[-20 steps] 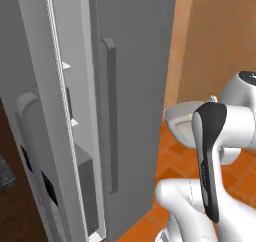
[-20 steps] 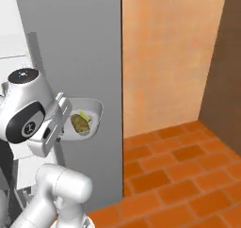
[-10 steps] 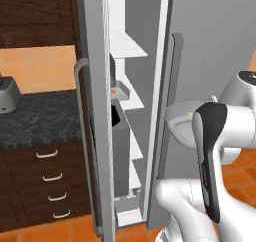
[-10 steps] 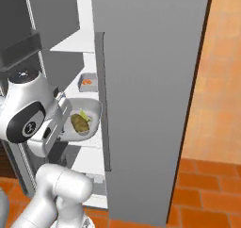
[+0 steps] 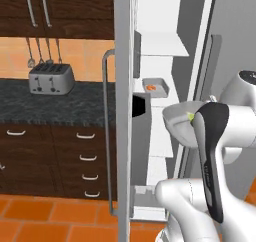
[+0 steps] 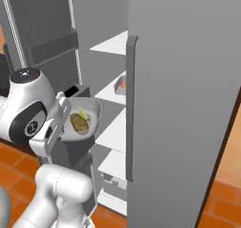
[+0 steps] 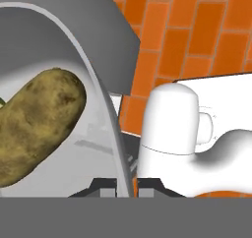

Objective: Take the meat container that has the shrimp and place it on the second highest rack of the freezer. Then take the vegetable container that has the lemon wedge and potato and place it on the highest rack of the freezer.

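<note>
Beside the open freezer (image 6: 179,81) my jaws are clenched on the rim of the bowl (image 6: 92,110), potato (image 6: 80,123) level inside, ready for the top rack (image 6: 113,43), shrimp (image 5: 151,88) tray already shelved.

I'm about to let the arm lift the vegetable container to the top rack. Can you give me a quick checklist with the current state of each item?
1. Gripper shut on vegetable container rim: ok.
2. Potato and lemon wedge in the container: ok.
3. Freezer door open: ok.
4. Shrimp container already on a rack: ok; whether it is the second highest: cannot tell.
5. Highest rack free of things: cannot tell, only its edge shows.
</note>
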{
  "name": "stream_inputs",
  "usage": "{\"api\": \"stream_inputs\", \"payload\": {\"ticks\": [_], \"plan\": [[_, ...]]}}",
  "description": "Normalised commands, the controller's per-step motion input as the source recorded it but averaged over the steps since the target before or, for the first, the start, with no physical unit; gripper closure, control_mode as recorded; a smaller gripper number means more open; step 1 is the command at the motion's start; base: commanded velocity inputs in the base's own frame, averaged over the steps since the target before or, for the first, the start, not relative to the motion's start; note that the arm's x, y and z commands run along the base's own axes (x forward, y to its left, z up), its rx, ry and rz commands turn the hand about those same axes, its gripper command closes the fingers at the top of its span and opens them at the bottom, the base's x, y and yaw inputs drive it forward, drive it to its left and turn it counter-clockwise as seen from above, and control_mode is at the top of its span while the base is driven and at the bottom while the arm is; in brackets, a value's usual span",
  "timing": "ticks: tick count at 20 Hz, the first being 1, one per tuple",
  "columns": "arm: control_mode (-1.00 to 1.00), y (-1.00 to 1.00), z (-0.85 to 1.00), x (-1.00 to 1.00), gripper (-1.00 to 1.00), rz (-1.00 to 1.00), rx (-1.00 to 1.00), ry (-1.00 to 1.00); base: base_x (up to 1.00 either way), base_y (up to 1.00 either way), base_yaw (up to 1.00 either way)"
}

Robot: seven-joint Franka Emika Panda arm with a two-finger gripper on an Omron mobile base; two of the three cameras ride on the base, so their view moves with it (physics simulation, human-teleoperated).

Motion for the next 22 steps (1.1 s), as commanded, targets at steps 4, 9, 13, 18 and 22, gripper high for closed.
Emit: {"api": "stream_inputs", "payload": {"ticks": [4, 9, 13, 18, 22], "plan": [[1.0, 0.0, 0.0, 0.0, 1.0, 0.0, 0.0, 0.0, 0.36, -0.28, 0.07], [1.0, 0.0, 0.0, 0.0, 1.0, 0.0, 0.0, 0.0, 0.47, -0.07, 0.01], [1.0, 0.0, 0.0, 0.0, 1.0, 0.0, 0.0, 0.0, 0.6, 0.0, 0.0], [1.0, 0.0, 0.0, 0.0, 1.0, 0.0, 0.0, 0.0, 0.06, -0.21, 0.05], [1.0, 0.0, 0.0, 0.0, 1.0, 0.0, 0.0, 0.0, -0.06, -0.57, 0.09]]}}
